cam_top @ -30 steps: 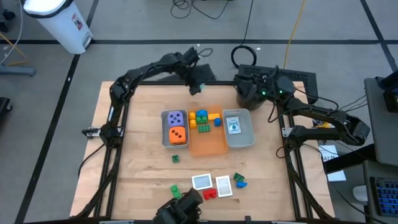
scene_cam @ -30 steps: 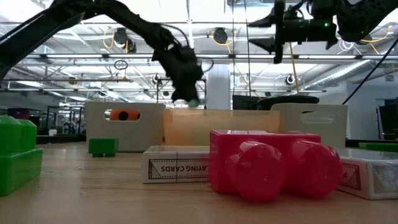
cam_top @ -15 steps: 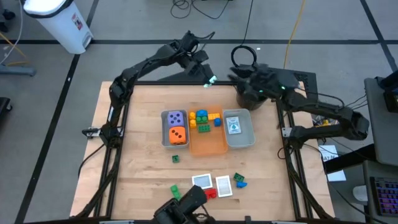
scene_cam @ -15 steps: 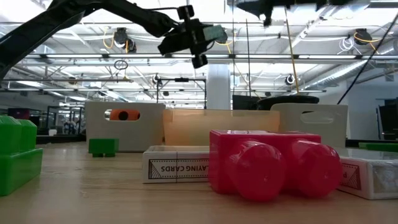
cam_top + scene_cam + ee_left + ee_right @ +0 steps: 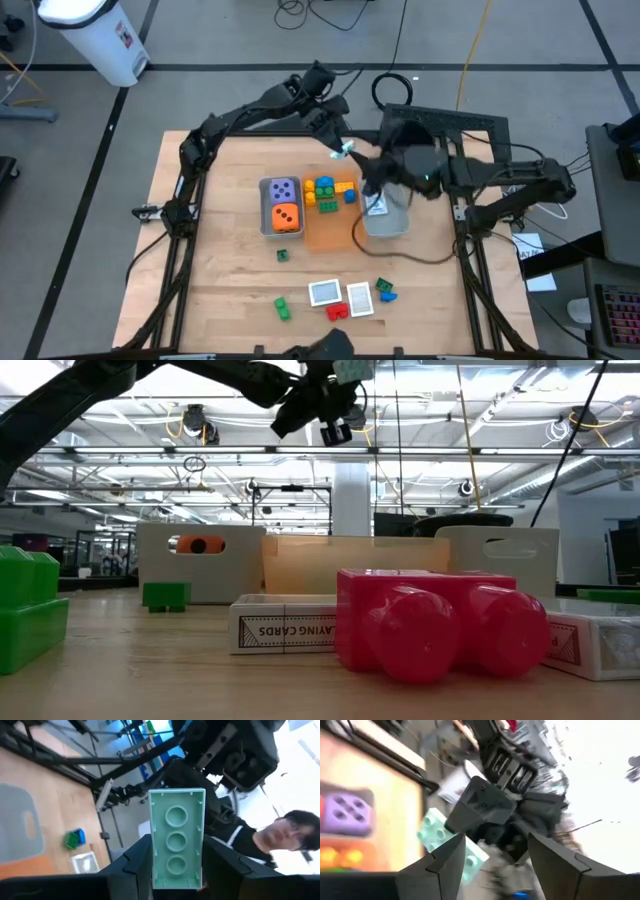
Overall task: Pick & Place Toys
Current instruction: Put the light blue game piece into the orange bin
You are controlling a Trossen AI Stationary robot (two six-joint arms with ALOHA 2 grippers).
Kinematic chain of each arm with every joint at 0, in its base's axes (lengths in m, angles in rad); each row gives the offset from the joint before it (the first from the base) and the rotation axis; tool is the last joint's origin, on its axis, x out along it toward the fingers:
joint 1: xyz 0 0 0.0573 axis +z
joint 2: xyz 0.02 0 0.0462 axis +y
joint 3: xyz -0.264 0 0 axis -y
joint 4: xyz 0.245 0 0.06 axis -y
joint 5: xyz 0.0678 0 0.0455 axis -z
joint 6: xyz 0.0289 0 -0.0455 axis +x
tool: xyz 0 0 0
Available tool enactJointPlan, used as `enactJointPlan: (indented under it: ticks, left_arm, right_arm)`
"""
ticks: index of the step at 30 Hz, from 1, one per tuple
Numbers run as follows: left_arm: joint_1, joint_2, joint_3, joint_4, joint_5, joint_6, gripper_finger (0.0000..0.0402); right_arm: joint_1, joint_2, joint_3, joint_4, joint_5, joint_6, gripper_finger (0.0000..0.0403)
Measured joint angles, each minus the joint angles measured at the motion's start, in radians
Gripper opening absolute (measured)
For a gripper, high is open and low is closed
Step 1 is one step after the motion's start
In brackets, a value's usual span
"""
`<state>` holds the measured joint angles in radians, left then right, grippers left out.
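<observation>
The left pincer [image 5: 343,150] is holding a pale green brick [image 5: 177,839] high above the counter [image 5: 220,280], over the gap between the orange tray [image 5: 335,232] and the black bucket behind it; in the left wrist view the fingers are closing on the brick's long sides, stud face outward. The right pincer [image 5: 368,183] is hanging just beside it over the grey tray [image 5: 388,222], fingers partly apart with nothing between them, the brick showing just beyond them in the right wrist view. The brick is looking like hard, light, smooth plastic: stiff enough for a firm squeeze, but slick, so flat side walls are the better place to take hold than corners or studs. If the brick is being passed across, the right fingers would need the brick's free end, clear of the left fingers. Blue, yellow and green bricks [image 5: 326,192] are lying in the orange tray, two dice [image 5: 285,203] in the left grey tray, and more bricks and cards [image 5: 340,295] are waiting near the counter's front edge.
</observation>
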<state>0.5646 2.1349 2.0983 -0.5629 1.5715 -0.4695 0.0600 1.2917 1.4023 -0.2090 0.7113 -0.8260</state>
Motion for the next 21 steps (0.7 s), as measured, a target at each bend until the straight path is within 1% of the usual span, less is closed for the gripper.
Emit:
enactJointPlan:
  ticks: [3,7,11,15,18,21]
  left_arm:
    - [-0.014,0.000,0.000,0.036,-0.001,-0.079,0.0136]
    - [-0.025,0.000,0.000,0.141,-0.005,-0.215,0.0134]
    - [-0.035,0.000,0.000,0.166,-0.078,-0.289,0.0147]
    - [-0.064,0.000,0.000,0.165,-0.121,-0.326,0.0146]
    - [-0.090,0.000,0.000,0.170,-0.141,-0.345,0.0135]
    - [-0.112,-0.001,0.000,0.173,-0.142,-0.353,0.0133]
  right_arm:
    - [0.077,0.002,0.001,0.002,0.131,-0.123,0.0210]
    - [0.160,-0.010,0.001,-0.007,0.237,-0.281,0.0210]
    - [0.223,-0.022,0.001,-0.014,0.335,-0.412,0.0210]
    - [0.257,-0.024,0.001,-0.024,0.366,-0.419,0.0210]
    - [0.273,-0.024,0.001,-0.115,0.365,-0.387,0.0210]
    - [0.277,-0.024,0.001,-0.231,0.360,-0.313,0.0210]
